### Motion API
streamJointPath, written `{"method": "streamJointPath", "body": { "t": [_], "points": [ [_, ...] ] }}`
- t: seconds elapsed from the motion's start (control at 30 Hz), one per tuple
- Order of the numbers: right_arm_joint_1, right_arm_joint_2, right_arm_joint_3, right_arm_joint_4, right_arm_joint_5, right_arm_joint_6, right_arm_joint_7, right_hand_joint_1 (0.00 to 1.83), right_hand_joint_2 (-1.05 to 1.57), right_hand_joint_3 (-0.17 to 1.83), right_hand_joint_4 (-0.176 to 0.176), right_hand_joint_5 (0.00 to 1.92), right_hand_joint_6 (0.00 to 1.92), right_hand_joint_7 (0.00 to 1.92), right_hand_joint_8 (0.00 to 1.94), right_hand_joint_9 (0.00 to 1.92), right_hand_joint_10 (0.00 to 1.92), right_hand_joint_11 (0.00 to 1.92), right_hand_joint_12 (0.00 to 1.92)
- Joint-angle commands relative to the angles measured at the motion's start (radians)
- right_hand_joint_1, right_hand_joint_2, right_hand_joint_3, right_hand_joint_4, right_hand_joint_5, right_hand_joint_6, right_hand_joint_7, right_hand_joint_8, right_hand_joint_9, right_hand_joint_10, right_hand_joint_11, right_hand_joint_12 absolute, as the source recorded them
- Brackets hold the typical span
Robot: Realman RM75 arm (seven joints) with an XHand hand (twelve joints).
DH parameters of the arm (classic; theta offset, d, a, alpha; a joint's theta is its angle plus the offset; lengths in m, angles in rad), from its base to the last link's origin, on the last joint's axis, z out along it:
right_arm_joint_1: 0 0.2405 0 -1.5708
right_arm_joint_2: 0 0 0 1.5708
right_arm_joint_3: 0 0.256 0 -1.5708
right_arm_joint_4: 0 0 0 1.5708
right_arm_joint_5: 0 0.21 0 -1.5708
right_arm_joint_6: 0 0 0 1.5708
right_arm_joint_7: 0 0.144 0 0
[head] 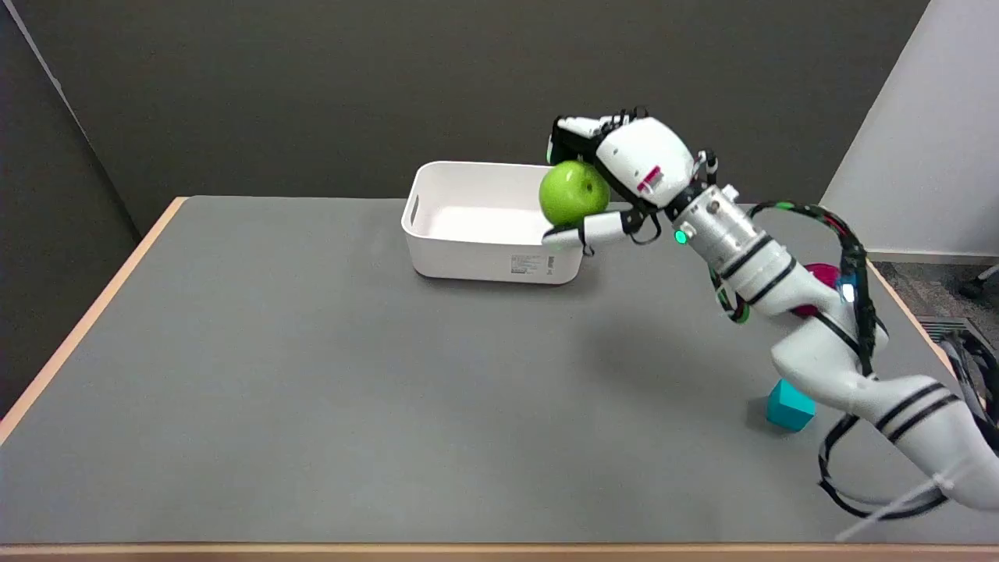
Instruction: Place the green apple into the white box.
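Observation:
My right hand holds the green apple in the air, fingers curled over its top and the thumb under it. The apple hangs above the right end of the white box, roughly over its right rim. The box stands at the far middle of the grey table, and what shows of its inside is bare. My right arm reaches in from the lower right.
A teal cube lies on the table near the right edge, partly under my forearm. A magenta object shows behind the arm, mostly hidden. The grey table has a wooden edge on the left and front.

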Motion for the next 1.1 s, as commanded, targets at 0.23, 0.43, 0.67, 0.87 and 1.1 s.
{"method": "streamJointPath", "body": {
  "t": [0.23,0.43,0.67,0.87,1.1],
  "points": [
    [0.480,-0.128,-0.239,-0.510,0.025,-0.070,-0.034,1.18,1.10,0.39,-0.176,0.65,1.53,0.71,1.55,0.87,1.68,0.72,1.92],
    [0.502,-0.183,-0.242,-0.599,0.037,-0.066,-0.038,1.17,1.11,0.39,-0.176,0.64,1.55,0.69,1.57,0.87,1.75,0.71,1.92],
    [0.528,-0.235,-0.256,-0.640,0.037,-0.066,-0.041,1.17,1.12,0.38,-0.176,0.63,1.55,0.68,1.57,0.87,1.76,0.69,1.92],
    [0.566,-0.285,-0.284,-0.698,0.037,-0.070,-0.041,1.17,1.13,0.37,-0.176,0.62,1.56,0.68,1.58,0.87,1.77,0.64,1.92],
    [0.635,-0.335,-0.311,-0.811,0.037,-0.065,-0.041,1.16,1.15,0.36,-0.176,0.60,1.59,0.66,1.60,0.85,1.80,0.57,1.92]
  ]
}}
